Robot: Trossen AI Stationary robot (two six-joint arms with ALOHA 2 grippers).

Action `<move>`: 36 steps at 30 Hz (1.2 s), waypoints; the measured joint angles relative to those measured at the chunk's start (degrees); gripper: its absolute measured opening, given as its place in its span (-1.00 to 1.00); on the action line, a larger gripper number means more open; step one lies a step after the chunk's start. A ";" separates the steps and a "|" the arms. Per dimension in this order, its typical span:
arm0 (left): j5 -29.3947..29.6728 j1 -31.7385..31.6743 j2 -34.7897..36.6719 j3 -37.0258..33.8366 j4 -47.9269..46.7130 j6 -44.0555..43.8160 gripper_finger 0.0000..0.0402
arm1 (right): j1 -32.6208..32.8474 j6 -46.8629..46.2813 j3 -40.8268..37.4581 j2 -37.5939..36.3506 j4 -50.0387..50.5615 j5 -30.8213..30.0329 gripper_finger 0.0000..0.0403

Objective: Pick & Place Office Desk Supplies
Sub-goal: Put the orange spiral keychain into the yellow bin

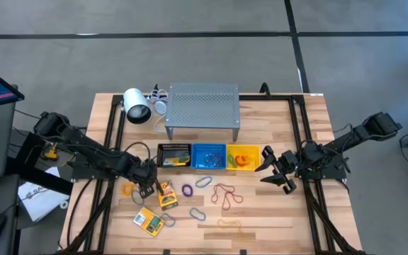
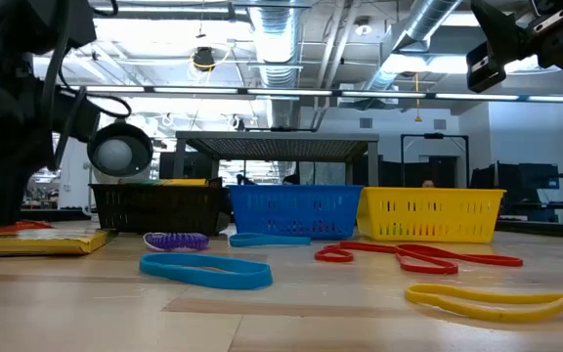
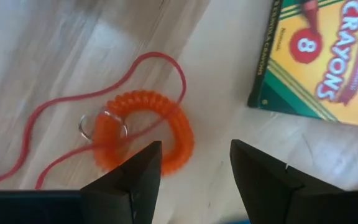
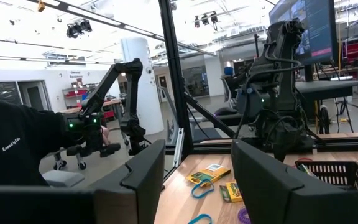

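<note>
My left gripper (image 3: 194,168) points down, open, low over the table at the front left (image 1: 146,187). An orange coiled loop with a metal ring (image 3: 145,134) lies flat just beside one finger, with a thin red band (image 3: 73,102) lying across it. A yellow-and-green crayon pack (image 3: 328,56) lies flat on the other side (image 1: 166,195). Nothing is between the fingers. My right gripper (image 4: 197,168) (image 1: 278,171) stands open, raised above the table near the yellow basket, holding nothing.
Black (image 1: 174,156), blue (image 1: 208,157) and yellow (image 1: 243,157) baskets stand in a row mid-table, behind them a grey perforated shelf (image 1: 202,106) and a white lamp-like cylinder (image 1: 137,106). A purple coil (image 1: 188,189), red-brown bands (image 1: 225,195), blue-grey bands (image 1: 203,182) and a second pack (image 1: 149,222) lie in front.
</note>
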State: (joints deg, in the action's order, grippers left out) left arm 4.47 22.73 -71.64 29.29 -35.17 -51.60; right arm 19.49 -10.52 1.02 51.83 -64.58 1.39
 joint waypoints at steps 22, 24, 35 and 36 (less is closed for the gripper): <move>-5.16 0.01 -1.55 -0.96 1.87 0.16 -0.69 | 0.02 0.00 0.02 0.00 0.32 0.02 -0.11; -5.39 0.01 -2.08 -0.91 1.71 0.16 -0.77 | 0.00 0.00 0.02 0.00 0.46 0.00 -0.11; -9.37 -0.08 -2.13 -0.97 2.78 0.40 -0.89 | 0.00 0.00 0.02 0.00 0.68 0.02 -0.11; -10.17 -0.08 -1.84 -0.98 3.04 0.47 -0.90 | 0.00 0.00 0.02 0.00 0.68 0.00 -0.11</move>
State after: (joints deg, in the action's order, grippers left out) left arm -5.70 22.65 -73.48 28.31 -32.13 -51.13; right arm 19.49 -10.52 1.04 51.83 -63.90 1.39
